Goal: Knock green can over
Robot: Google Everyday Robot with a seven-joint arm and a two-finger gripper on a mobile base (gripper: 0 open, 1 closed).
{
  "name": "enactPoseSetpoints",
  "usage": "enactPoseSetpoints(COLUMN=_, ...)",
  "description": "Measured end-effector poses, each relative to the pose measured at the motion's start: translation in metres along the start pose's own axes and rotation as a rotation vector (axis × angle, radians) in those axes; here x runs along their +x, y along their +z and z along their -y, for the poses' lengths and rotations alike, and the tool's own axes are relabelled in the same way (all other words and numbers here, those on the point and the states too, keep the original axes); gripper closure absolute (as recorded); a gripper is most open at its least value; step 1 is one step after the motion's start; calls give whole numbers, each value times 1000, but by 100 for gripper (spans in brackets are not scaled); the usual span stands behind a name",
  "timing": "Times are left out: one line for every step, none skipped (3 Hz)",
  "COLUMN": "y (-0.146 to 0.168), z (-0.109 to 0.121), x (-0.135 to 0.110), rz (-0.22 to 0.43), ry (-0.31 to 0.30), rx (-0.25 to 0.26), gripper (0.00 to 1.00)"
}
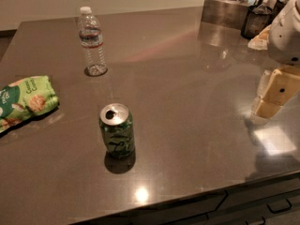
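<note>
The green can [117,131] stands upright on the grey countertop [187,78], near its front edge and left of the middle. It has a white-green patterned label and a silver top with a dark drinking hole. My gripper [268,108] hangs at the right edge of the view, well above the counter, cream-coloured under the white arm [288,32]. It is far to the right of the can, does not touch it and holds nothing.
A clear plastic water bottle [91,41] stands at the back left. A green snack bag [23,102] lies at the left edge. A metal box [225,11] and dark containers [257,20] stand at the back right. Drawer fronts [262,205] run below the counter's front edge.
</note>
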State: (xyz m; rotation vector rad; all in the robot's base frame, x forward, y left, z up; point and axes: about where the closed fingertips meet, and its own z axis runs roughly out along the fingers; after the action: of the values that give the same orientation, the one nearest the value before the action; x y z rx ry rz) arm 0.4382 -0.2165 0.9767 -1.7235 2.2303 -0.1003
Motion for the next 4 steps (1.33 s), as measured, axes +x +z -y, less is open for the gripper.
enactPoseSetpoints(y=0, z=-1, x=-3, rz=9, ry=-4, rx=-1, gripper=0)
enactPoseSetpoints(y=3, z=-8, x=-23, rz=67, ry=-29, rx=-11, gripper=0)
enactPoseSetpoints(y=14, z=-26, x=-58, rz=148, ry=-78, rx=-50, gripper=0)
enactPoseSetpoints(y=34, z=-60, x=-112, rz=304, ry=-121, rx=-144, gripper=0)
